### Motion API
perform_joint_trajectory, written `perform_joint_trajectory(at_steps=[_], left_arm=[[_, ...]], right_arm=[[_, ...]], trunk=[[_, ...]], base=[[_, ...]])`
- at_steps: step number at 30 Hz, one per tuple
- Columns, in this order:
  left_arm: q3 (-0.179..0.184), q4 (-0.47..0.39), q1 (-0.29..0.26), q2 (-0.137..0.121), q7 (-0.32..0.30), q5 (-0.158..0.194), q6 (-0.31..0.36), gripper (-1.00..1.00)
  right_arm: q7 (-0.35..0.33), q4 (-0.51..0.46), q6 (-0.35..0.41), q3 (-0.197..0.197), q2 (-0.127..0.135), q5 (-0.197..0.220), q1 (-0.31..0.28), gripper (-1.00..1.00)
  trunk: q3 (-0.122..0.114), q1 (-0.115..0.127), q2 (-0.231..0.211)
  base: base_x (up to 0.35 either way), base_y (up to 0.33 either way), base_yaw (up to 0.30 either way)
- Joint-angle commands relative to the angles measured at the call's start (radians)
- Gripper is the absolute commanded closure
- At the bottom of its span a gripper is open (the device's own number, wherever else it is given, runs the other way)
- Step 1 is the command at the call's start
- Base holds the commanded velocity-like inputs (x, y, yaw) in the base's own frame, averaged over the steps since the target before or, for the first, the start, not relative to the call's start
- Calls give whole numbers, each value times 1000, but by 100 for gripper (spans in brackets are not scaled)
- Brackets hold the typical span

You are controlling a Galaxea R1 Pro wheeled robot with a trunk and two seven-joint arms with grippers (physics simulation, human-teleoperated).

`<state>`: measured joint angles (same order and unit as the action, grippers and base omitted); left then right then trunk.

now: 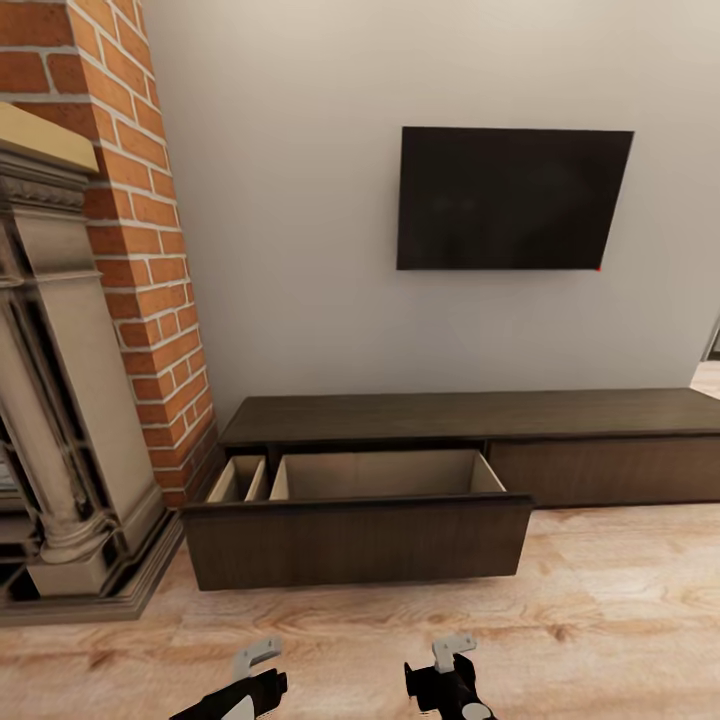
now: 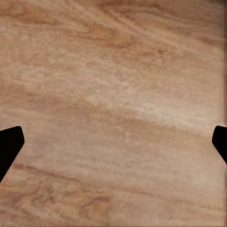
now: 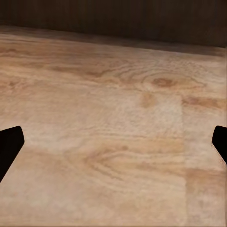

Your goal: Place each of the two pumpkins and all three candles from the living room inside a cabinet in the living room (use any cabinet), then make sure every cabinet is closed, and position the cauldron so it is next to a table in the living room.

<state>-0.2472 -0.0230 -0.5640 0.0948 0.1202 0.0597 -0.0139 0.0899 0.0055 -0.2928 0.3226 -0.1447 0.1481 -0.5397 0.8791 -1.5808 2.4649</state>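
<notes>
The long, low dark-brown cabinet [image 1: 470, 415] stands against the grey wall ahead. Its left drawer [image 1: 355, 540] is pulled out toward me, and the pale beige interior [image 1: 385, 475] looks bare where I can see into it. A divider splits off a narrow compartment [image 1: 240, 480] at its left end. The right drawer front [image 1: 610, 470] is shut. My left gripper [image 1: 255, 668] and right gripper [image 1: 450, 660] hang low over the floor in front of the drawer. Both are open with nothing between the fingers [image 2: 113, 146] [image 3: 113, 146]. The pumpkins, candles and cauldron are out of view.
A red brick chimney [image 1: 150, 250] and an ornate stone fireplace surround [image 1: 60, 420] stand close on the left, the surround's base reaching to the open drawer's left end. A black TV [image 1: 510, 200] hangs on the wall above the cabinet. Light wood plank floor [image 1: 610, 600] stretches to the right.
</notes>
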Motion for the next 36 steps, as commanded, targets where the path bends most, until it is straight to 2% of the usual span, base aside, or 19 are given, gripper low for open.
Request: perform_joint_trajectory(at_steps=[1,23,36], left_arm=[[0,0,0,0,3,6,-1,-100],[0,0,0,0,3,6,-1,-100],[0,0,0,0,3,6,-1,-100]], right_arm=[[2,1,-3,9,-1,10,-1,-100],[2,1,-3,7,1,10,-1,-100],[2,1,-3,7,1,10,-1,-100]], trunk=[[1,0,0],[1,0,0],[1,0,0]], base=[[213,-65,0],[220,-7,0],[295,0,0]])
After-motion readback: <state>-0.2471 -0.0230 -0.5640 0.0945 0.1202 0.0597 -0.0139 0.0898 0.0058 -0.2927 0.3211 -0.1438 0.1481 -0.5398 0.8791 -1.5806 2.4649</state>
